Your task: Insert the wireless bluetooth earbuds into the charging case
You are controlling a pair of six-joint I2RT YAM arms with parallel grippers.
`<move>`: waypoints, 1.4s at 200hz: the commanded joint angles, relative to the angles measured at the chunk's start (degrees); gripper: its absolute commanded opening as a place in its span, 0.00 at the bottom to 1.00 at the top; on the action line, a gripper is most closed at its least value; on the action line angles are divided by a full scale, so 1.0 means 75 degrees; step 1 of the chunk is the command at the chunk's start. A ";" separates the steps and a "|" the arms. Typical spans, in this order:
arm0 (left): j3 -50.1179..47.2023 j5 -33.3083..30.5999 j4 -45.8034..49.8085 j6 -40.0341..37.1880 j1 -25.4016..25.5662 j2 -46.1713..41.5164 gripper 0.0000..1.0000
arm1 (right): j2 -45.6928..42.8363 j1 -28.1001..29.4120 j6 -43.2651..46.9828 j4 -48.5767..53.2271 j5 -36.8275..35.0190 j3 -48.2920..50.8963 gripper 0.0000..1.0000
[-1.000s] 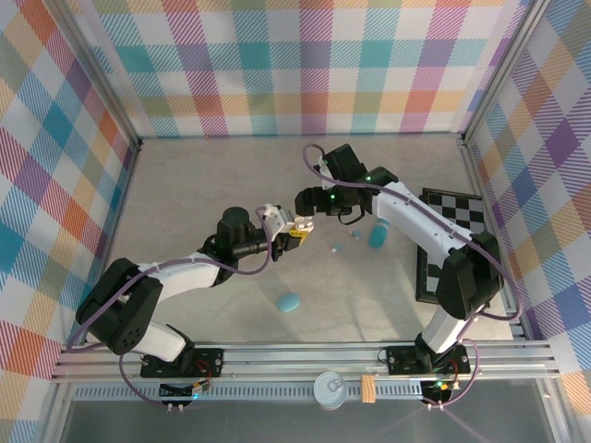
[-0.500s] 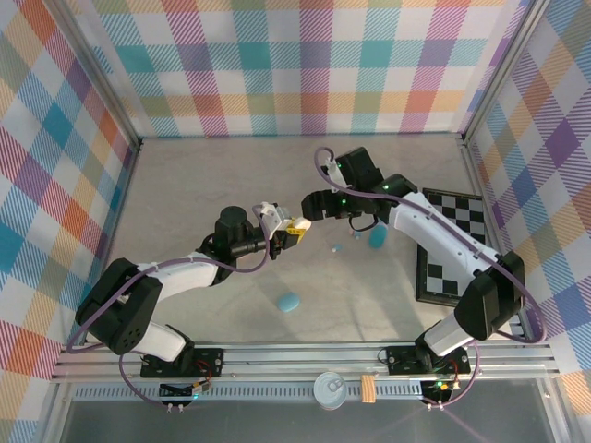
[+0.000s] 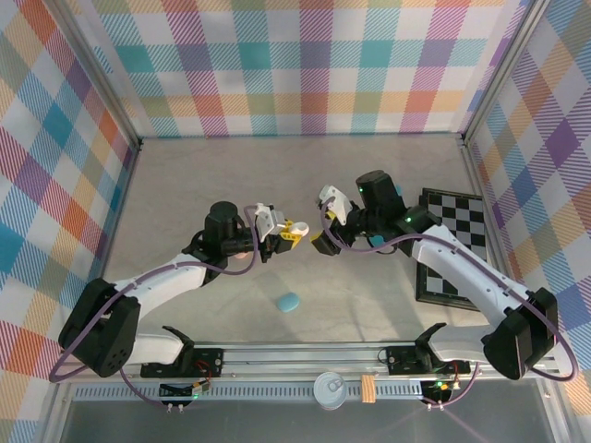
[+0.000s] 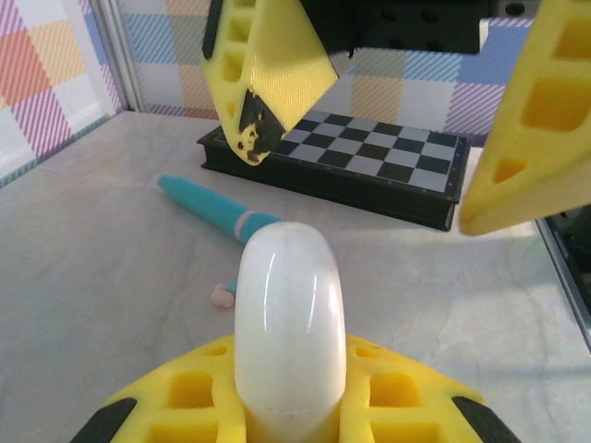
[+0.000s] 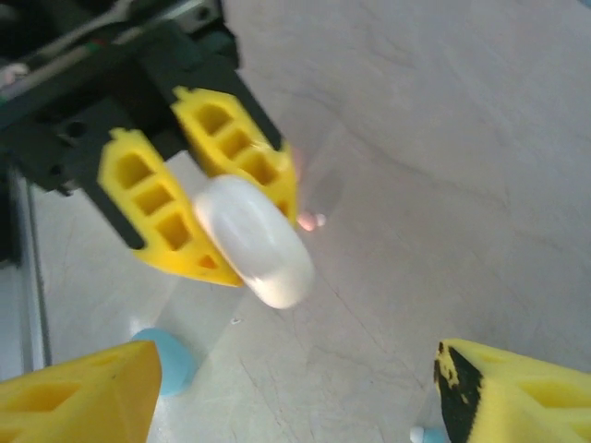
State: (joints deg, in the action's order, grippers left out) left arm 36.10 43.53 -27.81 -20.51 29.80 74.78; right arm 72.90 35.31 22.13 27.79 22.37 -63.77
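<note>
L gripper (image 3: 283, 228) clamps white charging case (image 4: 288, 323) at centre; R gripper (image 3: 325, 221), jaws spread wide, faces it from just right.

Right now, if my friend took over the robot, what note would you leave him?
Left gripper: shut on the white charging case, held up off the table.
Right gripper: open, holding nothing, its fingers pointing at the case.
A pink earbud lies on the table near a teal stick. A teal case sits closer to the arms' bases.
Done: white case picked up.
Left: the case looks closed, so open it, fetch the earbuds and put them in.
</note>
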 commanded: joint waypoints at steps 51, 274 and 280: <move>0.0553 0.0732 0.0978 -0.0561 -0.0048 -0.0349 0.00 | 0.0809 0.0027 0.2095 0.0543 0.1350 -0.0813 0.54; -0.0199 -0.1185 0.0450 0.0180 -0.0048 -0.0964 0.78 | 0.1259 -0.0218 0.0141 -0.2239 0.0423 0.0447 0.22; -0.0345 -0.1369 0.0408 0.0226 -0.0046 -0.1041 0.81 | 0.1329 -0.0251 -0.0021 -0.2371 0.0342 0.0474 0.22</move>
State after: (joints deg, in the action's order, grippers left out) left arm 37.10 39.27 -21.74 -20.73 29.17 70.22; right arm 82.35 34.57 27.40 17.52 27.46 -61.25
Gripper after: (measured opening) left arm 0.762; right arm 0.226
